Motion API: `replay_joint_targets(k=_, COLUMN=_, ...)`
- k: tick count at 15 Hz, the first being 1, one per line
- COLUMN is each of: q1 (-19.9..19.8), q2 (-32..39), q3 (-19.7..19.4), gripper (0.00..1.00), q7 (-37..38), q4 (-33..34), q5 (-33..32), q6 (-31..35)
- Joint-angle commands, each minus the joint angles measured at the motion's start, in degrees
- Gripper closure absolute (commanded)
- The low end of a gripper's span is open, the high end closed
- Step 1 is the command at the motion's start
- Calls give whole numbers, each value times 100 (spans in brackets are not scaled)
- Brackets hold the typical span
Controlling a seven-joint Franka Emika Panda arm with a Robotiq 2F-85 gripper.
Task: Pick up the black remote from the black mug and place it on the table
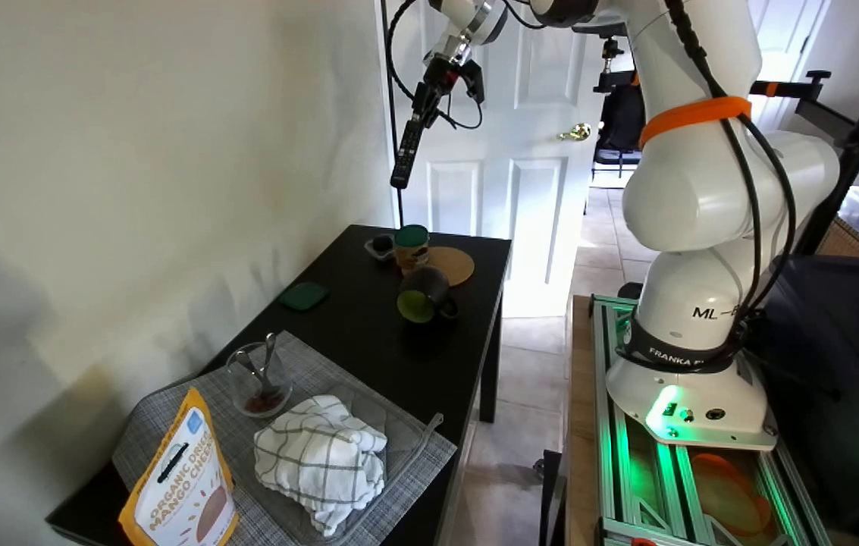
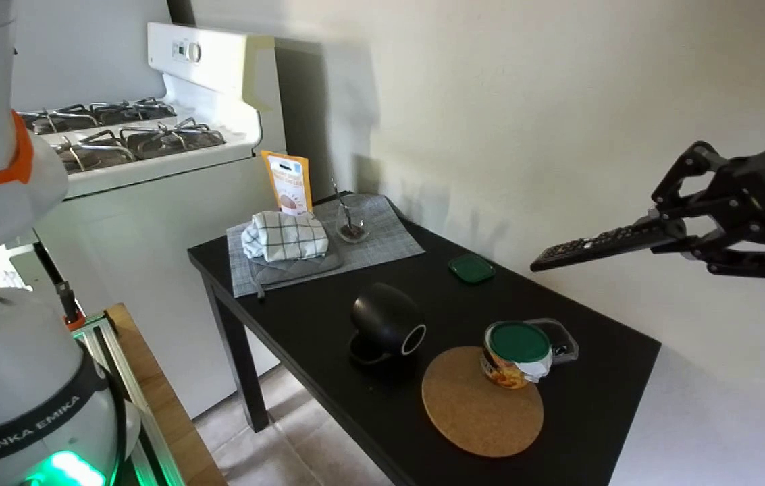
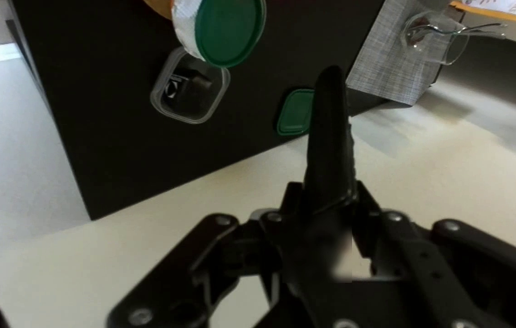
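Observation:
My gripper (image 1: 433, 102) is shut on the black remote (image 1: 406, 155), holding one end of it in the air. In an exterior view, the gripper (image 2: 669, 233) holds the remote (image 2: 601, 246) pointing outward, tilted slightly down, above the far right edge of the table. In the wrist view, the remote (image 3: 330, 146) extends away from between the fingertips (image 3: 326, 200). The black mug (image 1: 424, 288), green inside, lies on its side on the black table (image 1: 353, 322), apart from the remote. The mug also shows in an exterior view (image 2: 389, 317); it is out of the wrist view.
A green-lidded tub (image 2: 517, 351) stands partly on a round cork mat (image 2: 483, 405), beside a clear plastic container (image 3: 189, 86). A green lid (image 2: 472, 268) lies near the wall. A grey placemat holds a checked cloth (image 1: 323, 455), a glass (image 1: 258, 379) and a pouch (image 1: 186, 485).

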Motion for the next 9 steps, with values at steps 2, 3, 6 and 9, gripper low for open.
replay_joint_targets(k=2, q1=175, q2=11, q3=49, gripper=70, q7=191, q4=33, q5=-3, q6=-16)
replay_joint_targets(k=3, q1=244, q2=12, q3=67, gripper=70, q7=248, q4=33, q5=-6, q6=-16)
replay_joint_targets(k=6, q1=297, q2=11, q3=73, gripper=70, q7=272, q4=33, q5=-9, q6=-16)
replay_joint_targets(k=9, q1=405, q2=5, q3=90, gripper=93, q7=388, q4=-63, q5=-43, q6=135)
